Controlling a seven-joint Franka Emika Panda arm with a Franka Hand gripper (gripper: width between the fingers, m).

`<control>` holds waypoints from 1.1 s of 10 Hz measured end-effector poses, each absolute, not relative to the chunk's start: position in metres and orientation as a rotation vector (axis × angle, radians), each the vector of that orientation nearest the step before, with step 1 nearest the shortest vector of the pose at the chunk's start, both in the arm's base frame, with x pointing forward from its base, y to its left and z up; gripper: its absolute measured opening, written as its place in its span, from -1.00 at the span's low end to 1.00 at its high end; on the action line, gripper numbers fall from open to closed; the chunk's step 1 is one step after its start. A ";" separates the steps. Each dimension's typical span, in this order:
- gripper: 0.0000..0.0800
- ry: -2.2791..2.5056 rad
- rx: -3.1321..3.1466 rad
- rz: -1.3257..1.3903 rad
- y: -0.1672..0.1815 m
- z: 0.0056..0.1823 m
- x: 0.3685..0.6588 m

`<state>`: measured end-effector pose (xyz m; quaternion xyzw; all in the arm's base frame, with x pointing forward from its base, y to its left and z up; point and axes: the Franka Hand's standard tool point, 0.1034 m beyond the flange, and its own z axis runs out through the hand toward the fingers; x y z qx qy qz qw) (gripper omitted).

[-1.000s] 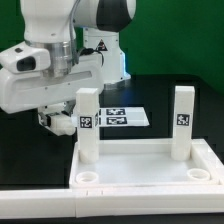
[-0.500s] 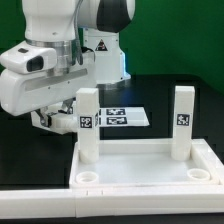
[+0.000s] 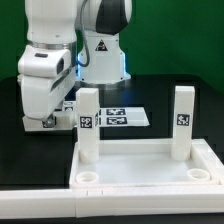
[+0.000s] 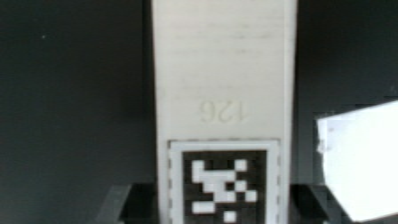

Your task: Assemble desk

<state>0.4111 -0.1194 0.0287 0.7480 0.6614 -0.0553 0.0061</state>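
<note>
The desk top [image 3: 140, 185] lies rim-up on the black worktop [image 3: 195, 88], at the front of the exterior view. Two legs stand upright in its far corners: the left leg [image 3: 89, 125] and the right leg [image 3: 182, 120], each with a square tag facing the camera. The two near corners show open round holes.

The arm [image 3: 45, 70] hangs over the worktop on the exterior view's left, behind and beside the left leg. Its tool [image 3: 45, 122] is low, close to the worktop and largely hidden by the arm's own body. The marker board [image 3: 128, 117] lies flat behind the desk top, between the two standing legs as seen from this camera.

In the wrist view, the tool [image 4: 222, 200] pinches a third leg [image 4: 217, 90]. The dark fingers [image 4: 128, 200] press on both of its long sides, beside its tag. A white patch near it cannot be identified.
</note>
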 end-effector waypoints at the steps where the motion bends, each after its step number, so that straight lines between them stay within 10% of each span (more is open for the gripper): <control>1: -0.29 2.260 2.161 -0.179 -0.125 0.029 0.410; 11: -0.29 3.150 0.769 -0.184 -0.144 0.024 0.392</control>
